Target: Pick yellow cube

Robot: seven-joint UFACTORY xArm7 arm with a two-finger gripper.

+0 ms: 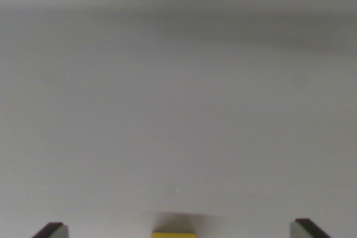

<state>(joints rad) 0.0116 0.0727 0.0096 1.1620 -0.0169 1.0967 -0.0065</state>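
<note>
Wrist view: we see the gripper with fingertips spread wide apart above a grey surface; the yellow cube sits between them at the bottom edge, untouched.

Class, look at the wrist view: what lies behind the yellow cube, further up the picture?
Behind the yellow cube there is only its soft shadow and bare grey surface. Most of the cube itself is cut off by the picture's bottom edge.
</note>
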